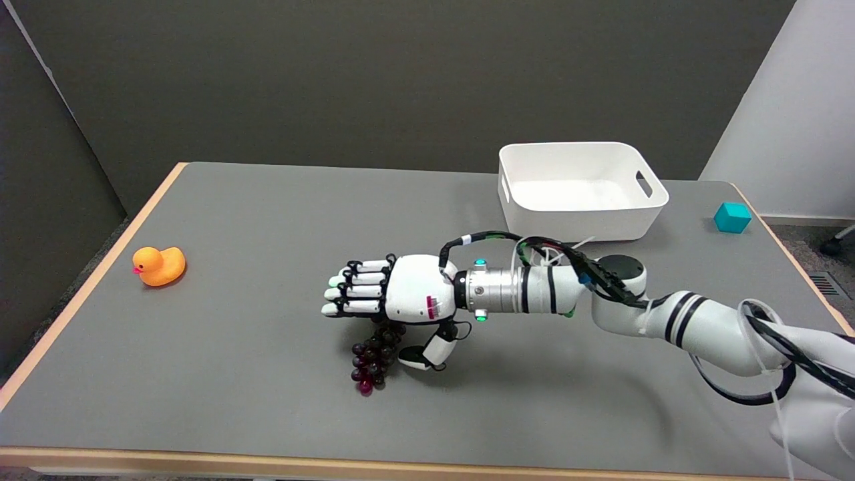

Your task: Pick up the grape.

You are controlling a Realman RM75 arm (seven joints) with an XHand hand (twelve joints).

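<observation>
- Grape: a dark bunch lying on the bench, directly beneath the right hand.
- Right hand: over the bunch's upper end, fingers extended, thumb curled beside the bunch; nothing grasped yet.
- Recommended: lower squarely, then close fingers and thumb round the bunch's upper end before lifting.

The grape bunch lies under the right hand, duck left, bin behind.
</observation>
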